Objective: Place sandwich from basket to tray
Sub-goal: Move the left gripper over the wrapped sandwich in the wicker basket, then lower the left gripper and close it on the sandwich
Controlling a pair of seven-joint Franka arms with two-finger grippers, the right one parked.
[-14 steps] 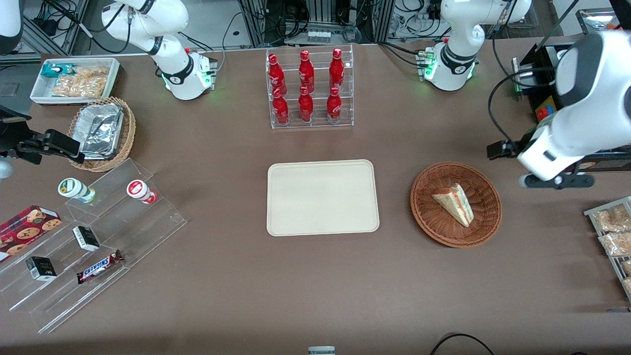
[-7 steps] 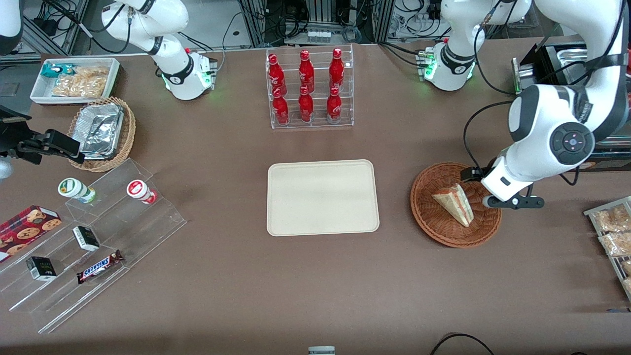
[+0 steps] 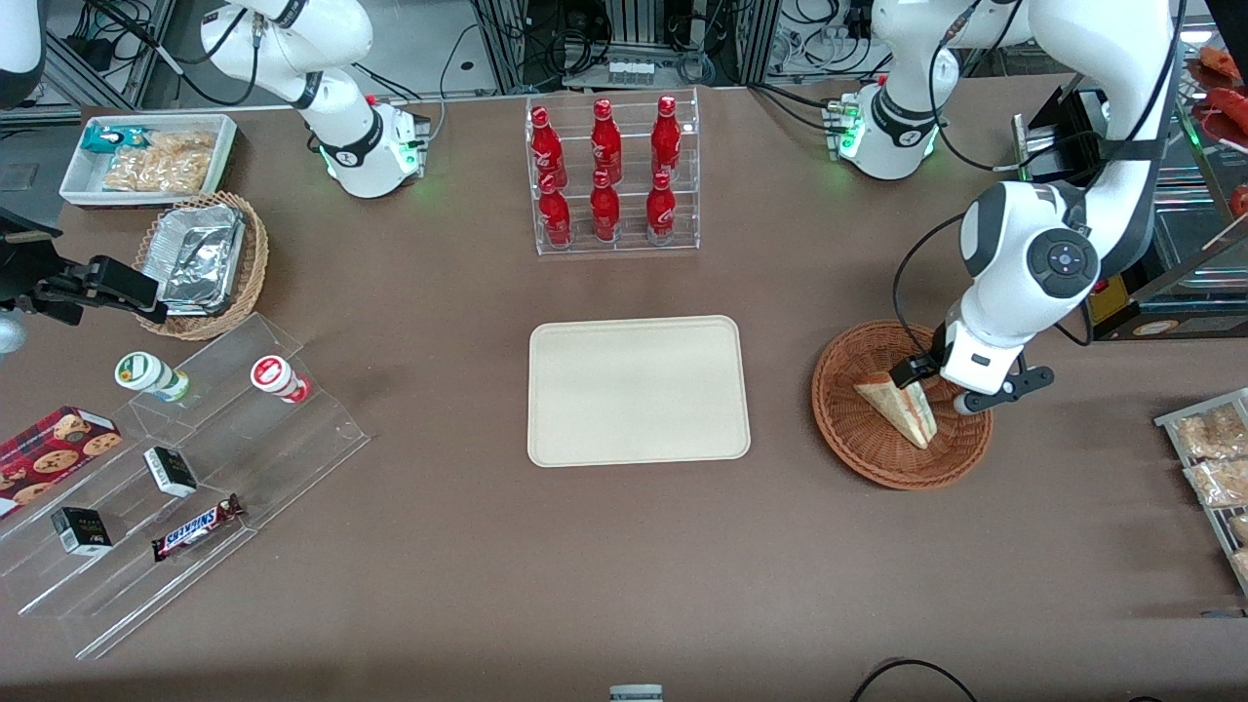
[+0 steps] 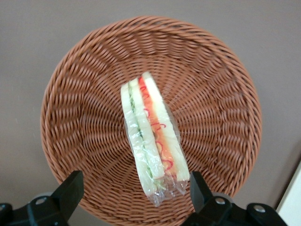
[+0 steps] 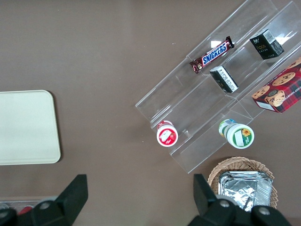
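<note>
The sandwich (image 3: 902,402), a plastic-wrapped white wedge with red and green filling, lies in the round reddish-brown basket (image 3: 877,470) toward the working arm's end of the table. My left gripper (image 3: 942,383) hangs just over the basket's part farther from the front camera, above the sandwich's wide end. In the left wrist view the gripper (image 4: 135,194) is open, and its black fingers (image 4: 70,189) straddle one end of the sandwich (image 4: 153,136) above the basket (image 4: 84,94) without touching it. The cream tray (image 3: 639,390) lies bare at the table's middle, beside the basket.
A clear rack of red bottles (image 3: 612,175) stands farther from the front camera than the tray. Acrylic steps (image 3: 195,468) with snacks, a tan basket of foil containers (image 3: 200,261) and a white bin (image 3: 146,156) sit toward the parked arm's end. Snack packets (image 3: 1214,458) lie near the basket.
The left arm has swung in from the working arm's end of the table and come down over the basket. The sandwich, basket and tray have not moved.
</note>
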